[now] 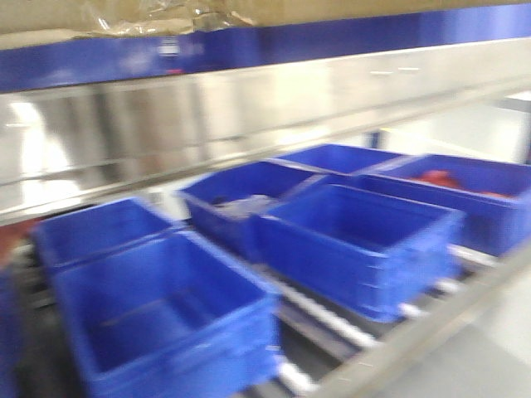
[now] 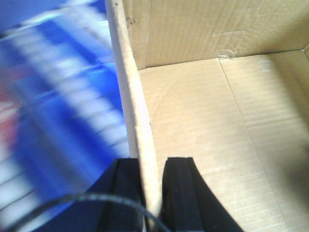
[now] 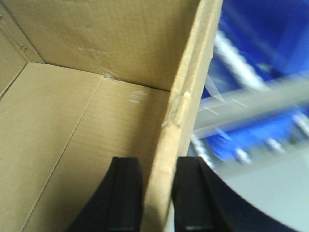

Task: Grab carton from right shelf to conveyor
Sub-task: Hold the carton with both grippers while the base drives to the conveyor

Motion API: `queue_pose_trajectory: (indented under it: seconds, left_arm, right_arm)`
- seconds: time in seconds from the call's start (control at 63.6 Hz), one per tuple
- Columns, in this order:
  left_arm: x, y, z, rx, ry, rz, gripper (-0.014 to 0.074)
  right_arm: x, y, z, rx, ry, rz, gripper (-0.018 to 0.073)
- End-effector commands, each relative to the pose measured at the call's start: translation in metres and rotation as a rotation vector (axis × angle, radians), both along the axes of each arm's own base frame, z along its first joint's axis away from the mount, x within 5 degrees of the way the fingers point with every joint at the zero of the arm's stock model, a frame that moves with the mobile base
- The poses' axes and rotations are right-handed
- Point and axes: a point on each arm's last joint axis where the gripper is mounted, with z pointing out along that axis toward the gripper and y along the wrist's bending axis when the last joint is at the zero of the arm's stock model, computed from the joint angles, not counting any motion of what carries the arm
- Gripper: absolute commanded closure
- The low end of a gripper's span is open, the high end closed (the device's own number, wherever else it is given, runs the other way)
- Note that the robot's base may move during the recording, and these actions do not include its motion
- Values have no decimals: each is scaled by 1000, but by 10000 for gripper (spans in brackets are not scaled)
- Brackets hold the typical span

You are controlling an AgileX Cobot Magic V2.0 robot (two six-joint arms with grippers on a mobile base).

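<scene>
The carton is an open brown cardboard box, and both wrist views look down into its bare inside. My left gripper is shut on its left wall, one black finger inside and one outside. My right gripper is shut the same way on the carton's right wall. In the front view only the carton's underside with crinkled clear tape shows along the top edge, above the right shelf's shiny steel rail. The conveyor is out of view.
Several blue plastic bins stand on the roller level below the steel rail, one holding something red. A blue band runs above the rail. The background outside the carton is smeared in both wrist views.
</scene>
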Motion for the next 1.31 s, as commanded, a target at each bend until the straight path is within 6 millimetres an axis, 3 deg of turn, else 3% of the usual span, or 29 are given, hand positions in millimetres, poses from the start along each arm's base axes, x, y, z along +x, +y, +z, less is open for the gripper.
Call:
queue_pose_trajectory:
  seconds: [0.0, 1.29]
  left_arm:
    - [-4, -2, 6, -22, -42, -23, 606]
    - [-4, -2, 6, -19, -43, -21, 606]
  right_arm:
    - [-2, -3, 9, 12, -79, 4, 627]
    - [-2, -3, 9, 12, -79, 4, 627]
